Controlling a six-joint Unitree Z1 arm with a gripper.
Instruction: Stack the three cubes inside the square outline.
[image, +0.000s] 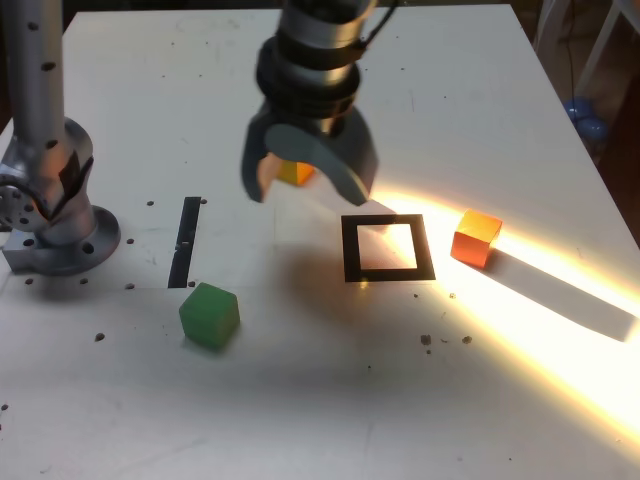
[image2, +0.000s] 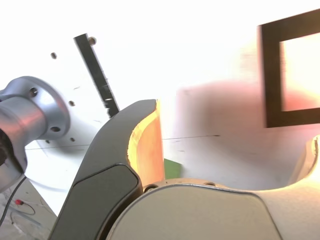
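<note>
My tool (image: 308, 172) hangs above the white surface (image: 320, 400) with its jaws spread wide and nothing between them. Taking the square outline (image: 388, 248) as my mark: the yellow cube (image: 296, 173) sits beyond its far corner on the exterior view's left, partly hidden behind my tool. The red cube (image: 475, 238) rests just beside the outline on that view's right, in a bright band of light. The green cube (image: 209, 316) lies well apart, nearer the camera on the left.
</note>
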